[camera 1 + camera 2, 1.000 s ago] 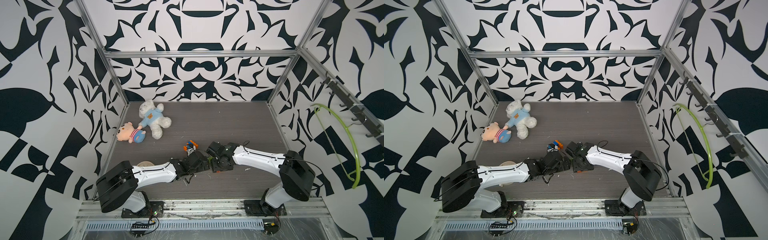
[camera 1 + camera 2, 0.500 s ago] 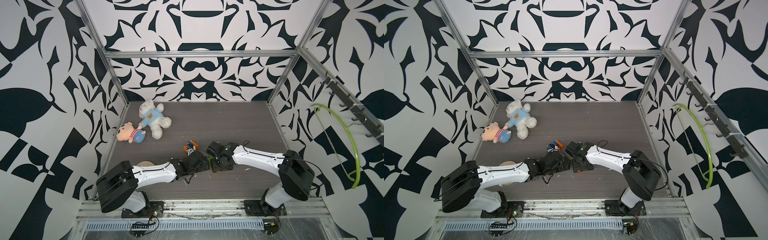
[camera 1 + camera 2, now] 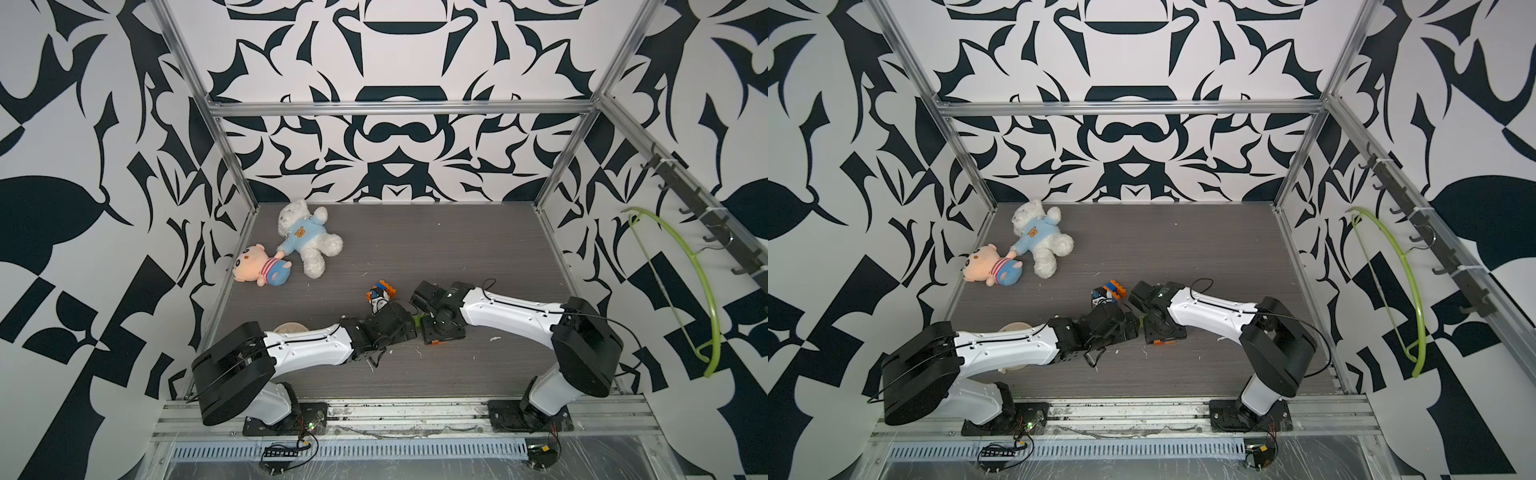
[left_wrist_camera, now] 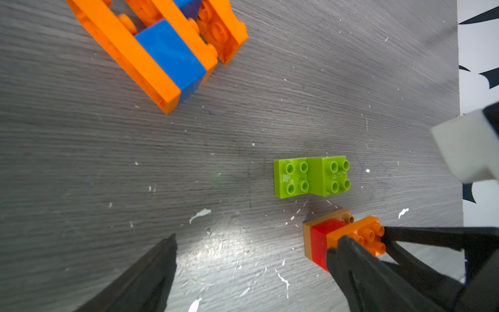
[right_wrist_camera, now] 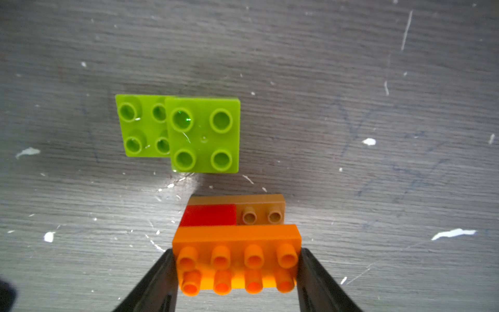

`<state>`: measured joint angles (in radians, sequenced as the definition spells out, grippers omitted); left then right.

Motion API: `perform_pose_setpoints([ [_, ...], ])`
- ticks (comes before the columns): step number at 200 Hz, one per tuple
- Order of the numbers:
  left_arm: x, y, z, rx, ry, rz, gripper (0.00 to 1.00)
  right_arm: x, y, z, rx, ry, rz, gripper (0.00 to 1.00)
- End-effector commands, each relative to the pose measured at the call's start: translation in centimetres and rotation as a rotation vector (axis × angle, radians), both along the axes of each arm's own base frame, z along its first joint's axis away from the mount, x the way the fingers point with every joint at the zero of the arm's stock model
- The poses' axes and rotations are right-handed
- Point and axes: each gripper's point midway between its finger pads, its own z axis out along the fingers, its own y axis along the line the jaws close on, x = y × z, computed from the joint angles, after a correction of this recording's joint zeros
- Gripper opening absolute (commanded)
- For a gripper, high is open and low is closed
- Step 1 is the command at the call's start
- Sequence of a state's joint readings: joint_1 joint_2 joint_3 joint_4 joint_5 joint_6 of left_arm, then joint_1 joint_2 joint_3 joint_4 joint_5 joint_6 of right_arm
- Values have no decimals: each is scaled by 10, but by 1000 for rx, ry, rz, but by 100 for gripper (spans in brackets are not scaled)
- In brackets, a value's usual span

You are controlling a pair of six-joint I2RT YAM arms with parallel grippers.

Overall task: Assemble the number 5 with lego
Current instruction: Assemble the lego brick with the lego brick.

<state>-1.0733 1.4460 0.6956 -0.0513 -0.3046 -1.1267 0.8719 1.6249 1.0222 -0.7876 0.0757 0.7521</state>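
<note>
right arm [image 3: 511, 309] low, right fingers [image 5: 318, 283] clamping orange brick [image 5: 237, 240] (endwise)

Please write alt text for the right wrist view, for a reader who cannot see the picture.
The right claw grips an orange brick by its two short ends; the brick sits on a red brick and a brown plate. Just beyond, two lime green bricks lie on the grey table.

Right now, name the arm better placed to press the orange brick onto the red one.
Right, I'd say. The right gripper is shut on the orange brick by its ends, right against the red brick; the left gripper stands open and empty.
</note>
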Motion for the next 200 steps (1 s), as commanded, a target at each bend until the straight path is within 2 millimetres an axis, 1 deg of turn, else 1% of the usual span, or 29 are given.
perform_pose_setpoints([
  [1, 2, 5, 6, 7, -11, 16, 99, -18, -29, -35, -145, 92, 10, 60],
  [82, 2, 5, 7, 9, -13, 14, 99, -19, -31, -36, -152, 86, 1, 60],
  [107, 2, 6, 8, 12, -20, 12, 99, -17, -30, -34, -147, 78, 0, 60],
  [136, 1, 8, 5, 11, -16, 16, 99, -17, -29, -34, -152, 78, 4, 60],
  [200, 2, 7, 8, 7, -22, 13, 99, -18, -27, -34, -154, 77, 11, 60],
])
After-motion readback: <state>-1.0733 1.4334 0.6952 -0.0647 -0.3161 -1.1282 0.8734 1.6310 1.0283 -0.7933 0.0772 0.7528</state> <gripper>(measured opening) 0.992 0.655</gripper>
